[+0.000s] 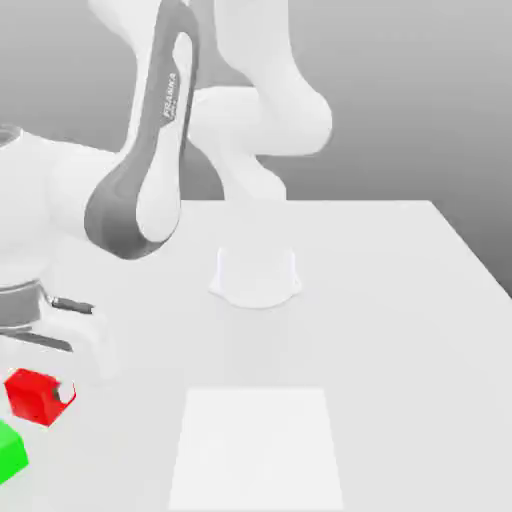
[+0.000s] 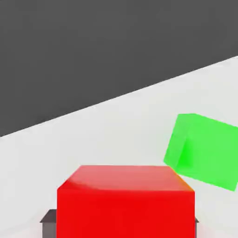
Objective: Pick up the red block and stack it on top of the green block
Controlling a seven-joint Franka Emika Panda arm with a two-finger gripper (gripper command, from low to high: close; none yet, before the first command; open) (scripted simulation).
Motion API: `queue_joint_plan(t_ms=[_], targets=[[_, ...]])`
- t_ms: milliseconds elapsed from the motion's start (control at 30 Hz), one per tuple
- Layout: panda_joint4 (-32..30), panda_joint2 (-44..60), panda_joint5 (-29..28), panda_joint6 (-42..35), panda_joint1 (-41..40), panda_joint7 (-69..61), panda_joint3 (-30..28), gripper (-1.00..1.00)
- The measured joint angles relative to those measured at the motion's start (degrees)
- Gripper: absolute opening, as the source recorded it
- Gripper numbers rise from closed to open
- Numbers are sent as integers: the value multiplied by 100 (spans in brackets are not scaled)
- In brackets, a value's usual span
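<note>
The red block [image 1: 38, 396] sits between the fingers of my gripper [image 1: 42, 392] at the exterior view's far left, low over the white table [image 1: 400, 330]. In the hand view the red block [image 2: 124, 200] looms close, with a dark finger pad [image 2: 48, 219] pressed against each of its sides, so my gripper [image 2: 122, 224] is shut on it. The green block [image 1: 8, 452] rests on the table just in front of the red one, at the picture's left edge. The hand view shows the green block [image 2: 204, 151] beside and beyond the red one, apart from it.
The arm's round white base [image 1: 256, 276] stands at the table's middle back, and its grey-and-white link [image 1: 140, 200] leans over the left side. A paler rectangular patch [image 1: 256, 445] marks the table's front middle. The table's edge [image 1: 475, 255] runs down the right.
</note>
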Motion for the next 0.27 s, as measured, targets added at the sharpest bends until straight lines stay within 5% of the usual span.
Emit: queue_joint_plan(t_ms=[133,167,267], targets=[[239,727,439,455,-307,-311,189,-100],[256,879,527,583,-358,-373,249,100],[256,879,527,583,-358,-373,249,100]])
